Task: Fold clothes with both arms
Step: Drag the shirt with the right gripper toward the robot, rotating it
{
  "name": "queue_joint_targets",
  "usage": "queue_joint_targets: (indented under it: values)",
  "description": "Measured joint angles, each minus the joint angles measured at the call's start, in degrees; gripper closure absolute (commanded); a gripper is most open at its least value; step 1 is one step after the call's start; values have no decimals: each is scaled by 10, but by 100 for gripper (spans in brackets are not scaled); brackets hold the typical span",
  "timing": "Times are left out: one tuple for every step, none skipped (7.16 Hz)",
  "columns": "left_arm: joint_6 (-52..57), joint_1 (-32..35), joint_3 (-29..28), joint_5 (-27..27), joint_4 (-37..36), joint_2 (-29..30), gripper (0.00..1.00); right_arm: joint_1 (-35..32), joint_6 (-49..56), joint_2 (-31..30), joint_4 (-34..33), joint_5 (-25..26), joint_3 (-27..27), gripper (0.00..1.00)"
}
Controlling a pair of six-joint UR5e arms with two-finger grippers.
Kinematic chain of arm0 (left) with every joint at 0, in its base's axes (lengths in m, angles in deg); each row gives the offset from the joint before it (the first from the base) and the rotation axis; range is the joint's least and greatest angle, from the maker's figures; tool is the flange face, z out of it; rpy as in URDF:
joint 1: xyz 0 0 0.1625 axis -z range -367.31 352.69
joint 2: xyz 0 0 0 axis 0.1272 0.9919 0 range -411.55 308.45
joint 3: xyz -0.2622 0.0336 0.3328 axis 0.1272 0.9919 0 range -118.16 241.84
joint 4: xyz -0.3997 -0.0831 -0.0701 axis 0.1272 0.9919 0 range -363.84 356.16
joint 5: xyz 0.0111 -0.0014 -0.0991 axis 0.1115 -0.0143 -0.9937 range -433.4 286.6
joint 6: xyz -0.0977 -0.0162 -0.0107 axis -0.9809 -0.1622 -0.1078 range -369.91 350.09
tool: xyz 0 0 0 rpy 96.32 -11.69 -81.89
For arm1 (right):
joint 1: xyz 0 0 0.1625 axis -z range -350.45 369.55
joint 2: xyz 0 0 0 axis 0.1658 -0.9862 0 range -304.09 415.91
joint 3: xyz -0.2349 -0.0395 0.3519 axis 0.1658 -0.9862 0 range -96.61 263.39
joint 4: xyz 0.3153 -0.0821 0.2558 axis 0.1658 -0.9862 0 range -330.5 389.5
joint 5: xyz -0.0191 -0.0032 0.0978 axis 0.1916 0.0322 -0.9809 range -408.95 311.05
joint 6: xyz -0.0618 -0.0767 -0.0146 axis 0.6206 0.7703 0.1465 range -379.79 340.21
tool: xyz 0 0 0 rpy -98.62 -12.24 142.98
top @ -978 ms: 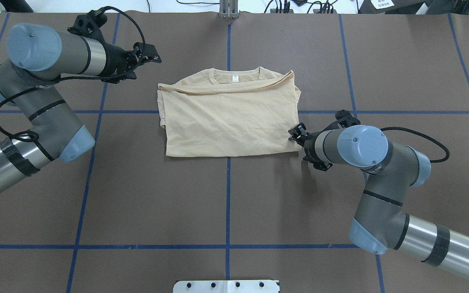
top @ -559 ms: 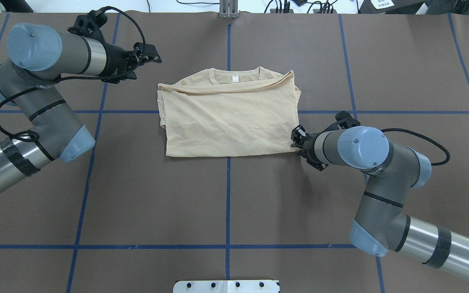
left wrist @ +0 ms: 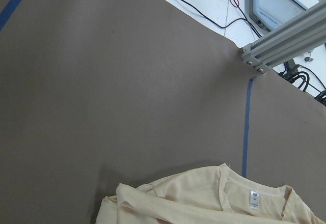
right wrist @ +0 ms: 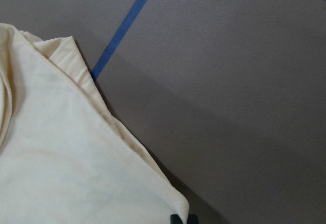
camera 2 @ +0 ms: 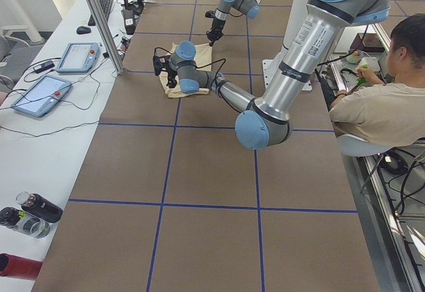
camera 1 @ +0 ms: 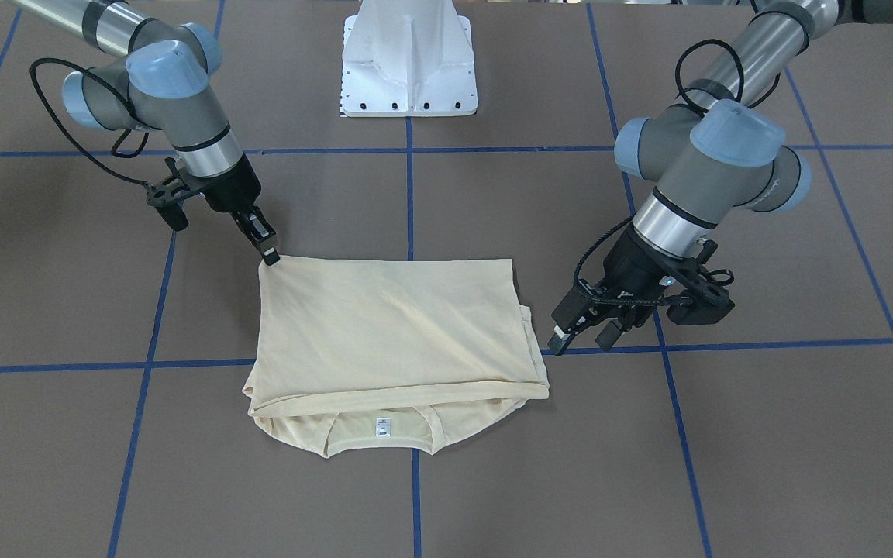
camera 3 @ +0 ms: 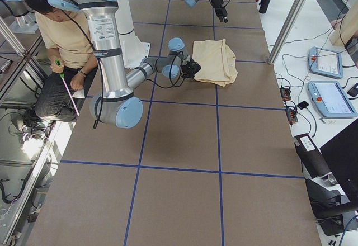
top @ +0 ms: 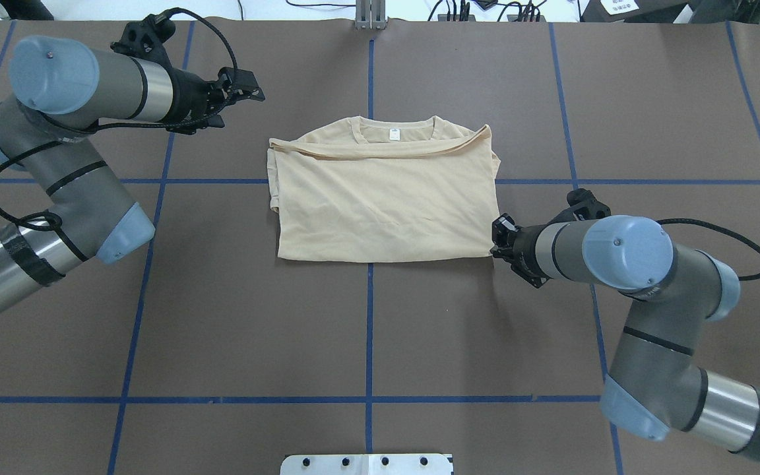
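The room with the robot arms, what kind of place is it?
Most likely a robot lab, not a home: the T-shirt lies on a table gridded with blue tape, touchscreen controllers sit on a side bench, and a person sits nearby.

Overhead cam: behind robot, high, looks forward and down on brown table with blue tape grid [top: 221, 330]. Front cam: across table, faces white pedestal base [camera 1: 408, 62], steep downward. Side cams: one per table end, set back, looking lengthwise. Wrist cams: nearest, aimed at tabletop. All six share the folded pale cream-yellow T-shirt [top: 380, 198].
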Motion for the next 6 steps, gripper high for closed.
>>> queue_joint_targets:
  values:
    - [0, 0, 22, -2, -1, -1, 0, 32, -19, -30, -3, -1, 49, 100]
    - [-1, -1, 43, -5, -3, -5, 0, 88, -44, -49, -4, -1, 96, 88]
    - [-1, -7, 58, -9, -3, -9, 0, 148, -57, -57, -5, 3, 128, 1]
    - [-10, -15, 73, -12, -5, -14, 1, 193, -63, -60, -5, 10, 145, 0]
    - [-32, -21, 84, -18, -8, -20, 1, 208, -65, -61, -6, 14, 156, 0]
    - [-54, -32, 102, -25, -22, -32, 1, 201, -65, -63, -6, 13, 171, 0]
